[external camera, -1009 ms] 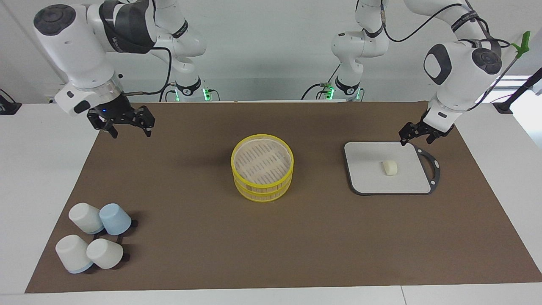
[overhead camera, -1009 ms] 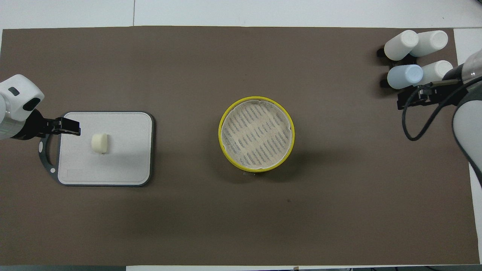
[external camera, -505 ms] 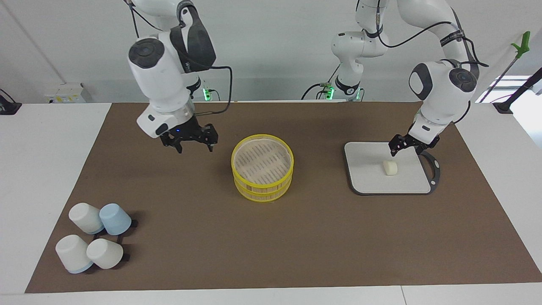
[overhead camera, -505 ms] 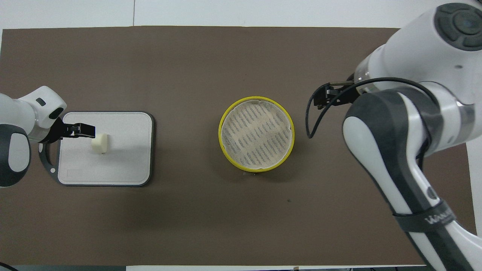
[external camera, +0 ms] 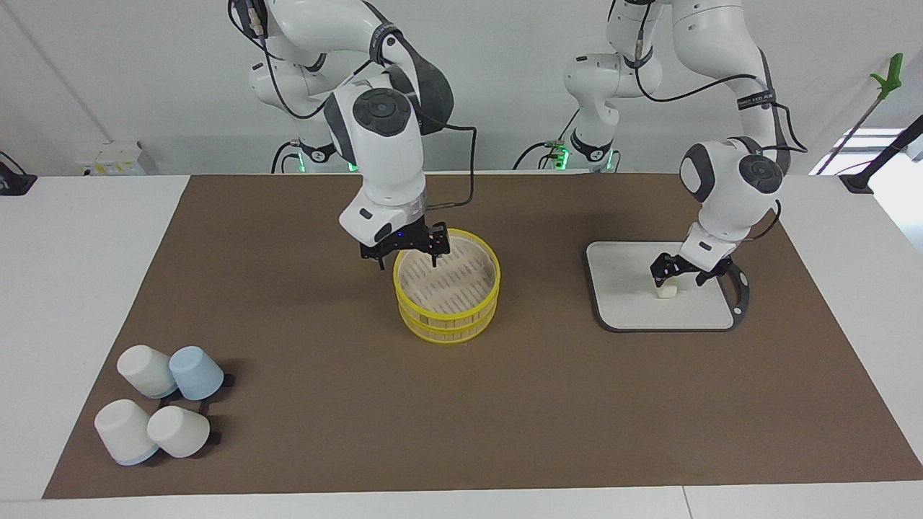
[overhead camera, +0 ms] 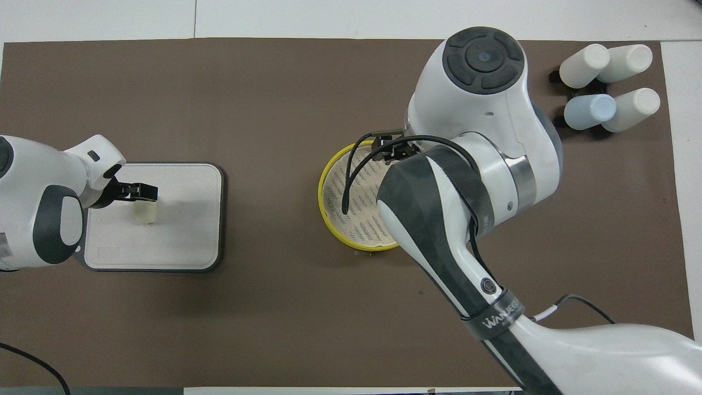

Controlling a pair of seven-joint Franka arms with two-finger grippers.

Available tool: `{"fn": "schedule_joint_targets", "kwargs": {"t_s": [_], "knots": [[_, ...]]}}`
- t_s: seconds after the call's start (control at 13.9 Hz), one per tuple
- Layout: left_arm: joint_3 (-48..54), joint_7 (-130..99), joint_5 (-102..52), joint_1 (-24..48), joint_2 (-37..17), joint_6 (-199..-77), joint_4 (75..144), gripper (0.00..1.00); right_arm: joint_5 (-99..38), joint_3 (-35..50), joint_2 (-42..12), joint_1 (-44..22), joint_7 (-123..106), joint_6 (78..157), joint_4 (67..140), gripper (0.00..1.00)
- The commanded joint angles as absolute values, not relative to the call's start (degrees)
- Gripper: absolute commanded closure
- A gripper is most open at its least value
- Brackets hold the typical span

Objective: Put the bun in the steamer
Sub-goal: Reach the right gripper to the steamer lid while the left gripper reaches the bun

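Note:
The bun (external camera: 668,290) lies on the flat grey-rimmed board (external camera: 627,303) toward the left arm's end of the table. My left gripper (external camera: 678,277) is open and low right over the bun, partly hiding it; in the overhead view the left gripper (overhead camera: 143,191) covers the bun's (overhead camera: 145,214) edge. The yellow-rimmed two-tier steamer (external camera: 451,317) stands mid-table with nothing in it. My right gripper (external camera: 407,257) is open and hangs over the steamer's rim on the side farther from the robots. In the overhead view the right arm hides half of the steamer (overhead camera: 356,216).
Several white and blue cups (external camera: 162,407) lie in a cluster at the right arm's end of the brown mat, farther from the robots; they also show in the overhead view (overhead camera: 603,82). The board (overhead camera: 181,236) has a handle loop under the left arm.
The left gripper has come down over the board to above the bun. The right arm has swung from the table's end to above the steamer's rim.

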State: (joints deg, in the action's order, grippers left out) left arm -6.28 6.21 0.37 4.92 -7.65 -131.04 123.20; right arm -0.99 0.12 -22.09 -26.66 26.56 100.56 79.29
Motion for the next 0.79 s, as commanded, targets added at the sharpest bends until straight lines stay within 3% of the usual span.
{"fn": "schedule_joint_targets", "kwargs": {"t_s": [0.0,0.22,0.29,0.5,0.58,0.72], "knots": [[-6.9,7.3,1.5,5.5,-8.4,-133.1,124.2,0.01,0.2,-0.5,-29.3,-31.4,33.8,98.4,70.3,0.00],[-6.9,7.2,1.5,6.3,-9.2,-134.0,125.4,0.02,0.2,-0.4,-33.0,-33.6,38.2,98.4,66.3,0.00],[-6.9,7.2,1.5,6.3,-9.1,-133.9,125.9,0.08,0.3,-0.4,-33.3,-35.2,39.6,98.5,66.0,0.00],[-7.0,7.1,1.4,6.4,-8.7,-133.1,126.6,0.50,0.2,-0.3,-34.4,-37.7,43.0,99.4,65.9,0.01],[-7.0,7.1,1.5,6.4,-8.5,-133.0,127.0,0.56,0.2,-0.1,-34.4,-37.8,42.9,99.5,66.0,0.01],[-7.1,7.2,1.4,6.4,-8.5,-132.5,127.0,0.58,0.2,0.1,-34.5,-37.8,42.9,100.1,66.4,0.01]]}}
